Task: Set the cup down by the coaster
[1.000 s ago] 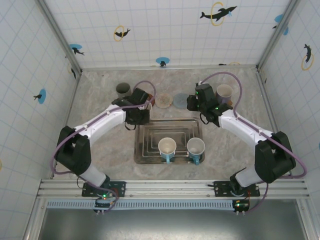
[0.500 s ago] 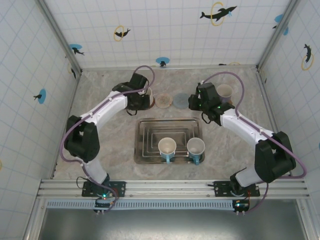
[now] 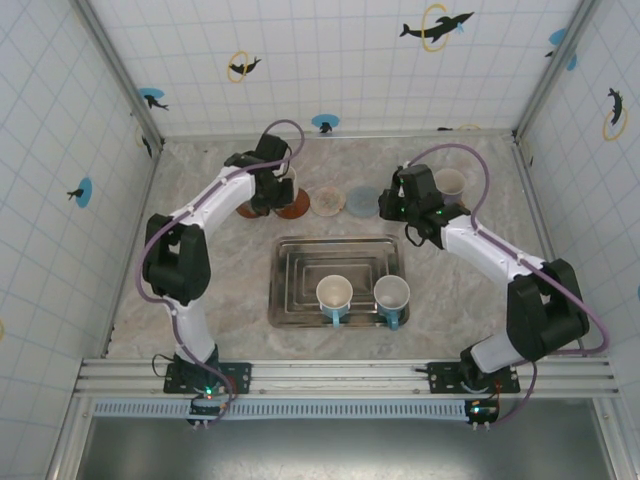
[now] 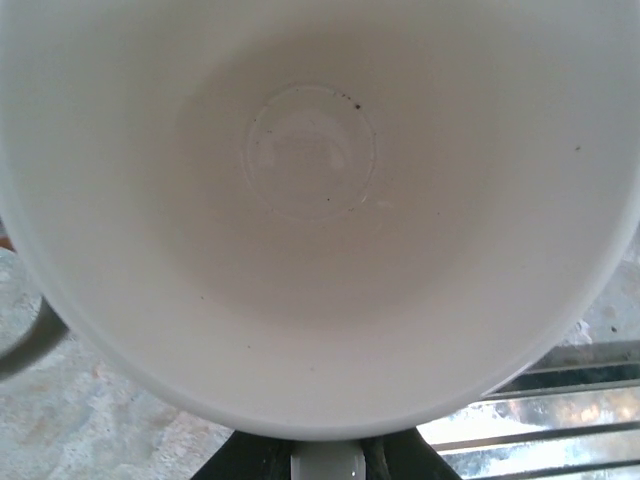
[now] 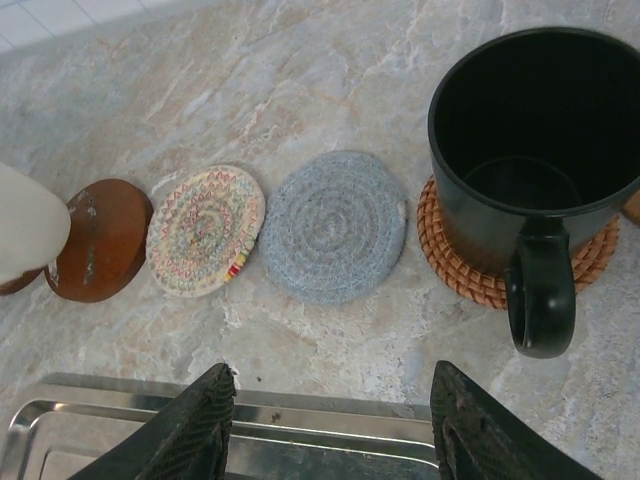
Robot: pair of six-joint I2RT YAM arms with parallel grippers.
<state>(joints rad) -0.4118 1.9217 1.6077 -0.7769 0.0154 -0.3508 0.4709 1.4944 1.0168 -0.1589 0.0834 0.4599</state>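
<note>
The left end effector (image 3: 270, 186) is closed to a narrow gap on the cup (image 4: 310, 200), at the far left end of the coaster row. I judge it is held there because the brown coaster (image 5: 100, 240) is the spot to set it beside. The grip itself sits at the bottom edge of the left wrist view, where dark fingers pinch a pale piece below the rim (most likely the handle).

The right end effector (image 5: 335, 430) stands about half open with nothing between its fingers. It hangs over the far rim of the tray (image 5: 120, 400), and I judge it is simply waiting out of the way. Just beyond it a black mug (image 5: 540, 150) sits on a wicker coaster (image 5: 450, 270), handle towards the near side.

The overhead view gives the layout: both arms reach far, with the tray between them holding two more cups (image 3: 334, 293). It hides the cup's base under the left wrist, though. The right wrist view shows the row itself on the counter (image 5: 300, 80), with the brown, the patterned (image 5: 205, 230) and the grey (image 5: 335, 240) coasters touching edge to edge. It also shows the cup's white side at the far left, just beside the brown one. Whether the cup has touched down I cannot tell. The left wrist view adds that the cup is empty.
</note>
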